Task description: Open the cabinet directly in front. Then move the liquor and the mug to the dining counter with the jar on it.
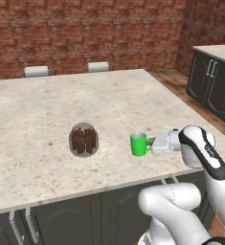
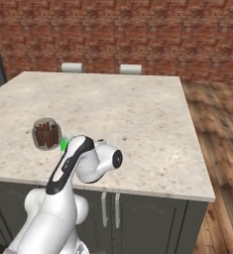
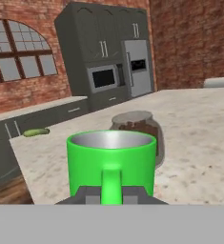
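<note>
The bright green mug is held upright in the air above the dining counter, clear of the beige top. My gripper reaches it from the right and is shut on its side handle. In the hand view the mug is close up, with the handle between my gripper tips. The glass jar of brown sticks stands a short way left of the mug. From the right base view my arm hides most of the mug, beside the jar. The cabinet and the liquor are out of view.
Two pale stools stand at the counter's far edge. Dark base cabinets line the right wall across a wooden floor. The hand view shows tall dark units with a microwave and fridge, and a small green thing on a worktop.
</note>
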